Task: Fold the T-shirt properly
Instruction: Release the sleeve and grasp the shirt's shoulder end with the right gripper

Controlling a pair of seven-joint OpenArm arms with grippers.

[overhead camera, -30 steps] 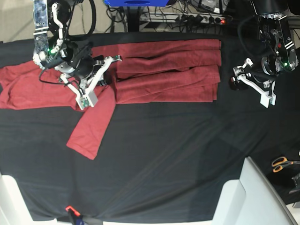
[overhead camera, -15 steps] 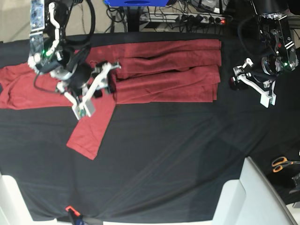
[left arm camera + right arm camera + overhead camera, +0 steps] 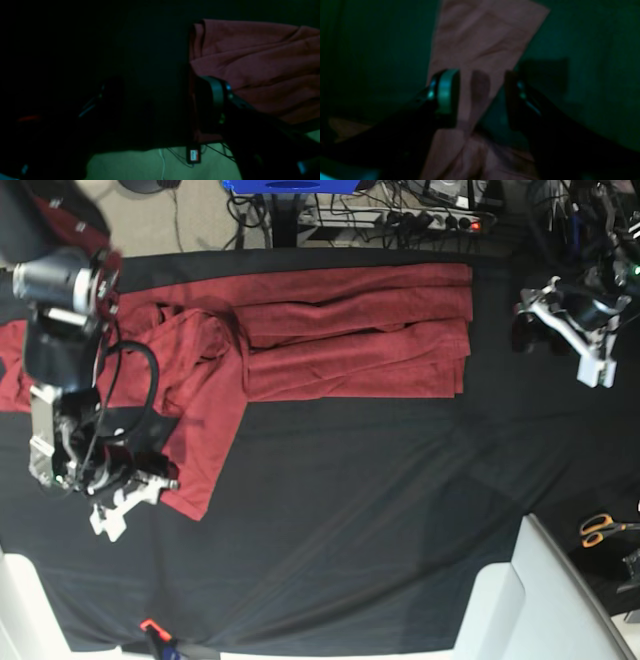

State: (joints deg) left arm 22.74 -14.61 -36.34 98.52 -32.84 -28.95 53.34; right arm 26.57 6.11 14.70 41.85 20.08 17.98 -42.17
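Note:
The rust-red T-shirt [image 3: 350, 330] lies on the black cloth, its body folded into a long band at the back. One sleeve [image 3: 200, 465] runs down toward the front left. My right gripper [image 3: 128, 502] hovers at that sleeve's lower end. In the right wrist view its jaws [image 3: 480, 95] stand open, with the sleeve [image 3: 482, 42] flat beneath them and nothing gripped. My left gripper [image 3: 567, 330] hangs open over bare cloth, right of the shirt's folded edge [image 3: 250, 62]. Two dark fingers show in the dim left wrist view.
Orange-handled scissors [image 3: 600, 528] lie at the right edge. A white panel [image 3: 540, 600] rises at the front right. A power strip [image 3: 430, 220] and cables sit behind the table. The right arm's body covers the shirt's left part.
My right gripper has opened and moved from the shirt's shoulder area down to the sleeve's end at the front left. The left arm has risen a little.

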